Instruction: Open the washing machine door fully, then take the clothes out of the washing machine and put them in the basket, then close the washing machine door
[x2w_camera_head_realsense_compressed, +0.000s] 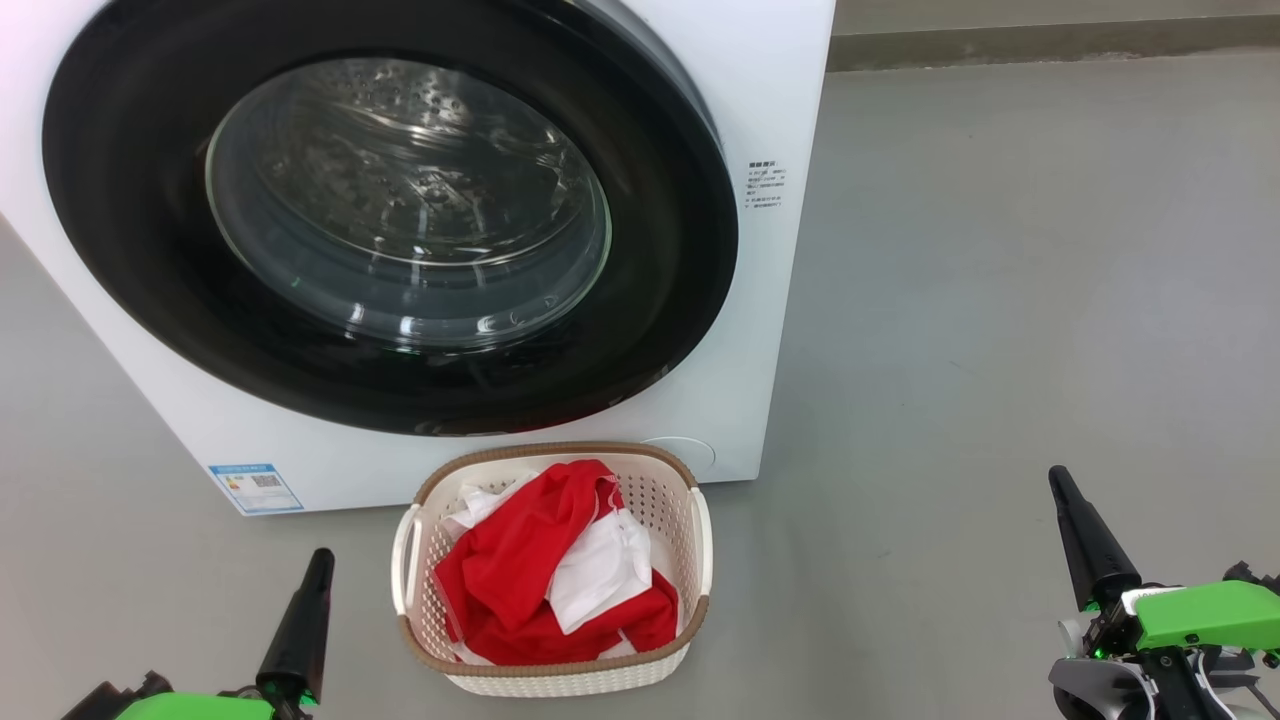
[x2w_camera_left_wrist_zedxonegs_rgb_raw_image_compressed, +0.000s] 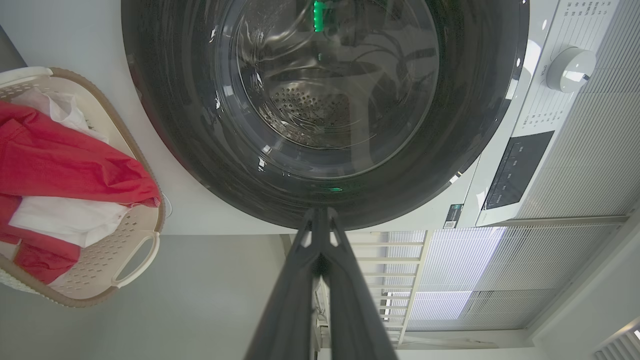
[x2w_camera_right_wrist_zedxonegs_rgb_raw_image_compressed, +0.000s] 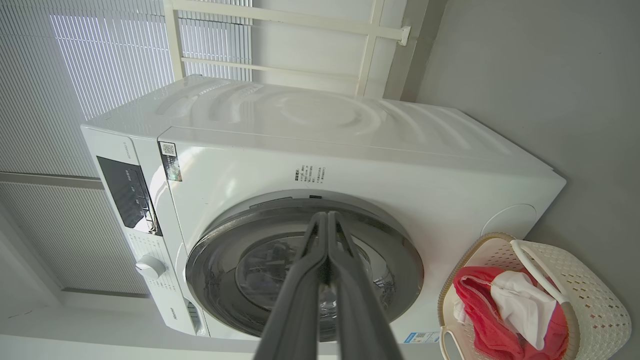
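- Notably, the left hand had its two dark fingers pressed together to a single point and held nothing.
- The right hand was likewise closed tip to tip and empty. It was well apart from the left hand, above bare grey floor.
- The basket stood on the floor between the two hands, nearer the left hand and clear of both. Its brown rim lay just in front of the washing machine.
- The clothes, red with white parts, lay heaped inside the basket and rose to about the level of its rim.
- The washing machine door lay ahead of the left hand's fingertips, beyond the basket. Its wide black rim sat flush against the white front, so the door was shut.
- The perforated steel drum showed through the bulging glass of the door.
- A blue label marked the machine's low corner, just ahead of the left hand.
- In the left wrist view, the left hand pointed at the lower edge of the door rim without touching it. A white dial showed off to one side.
- In the right wrist view, the right hand pointed toward the door from farther back, with the basket off to one side.
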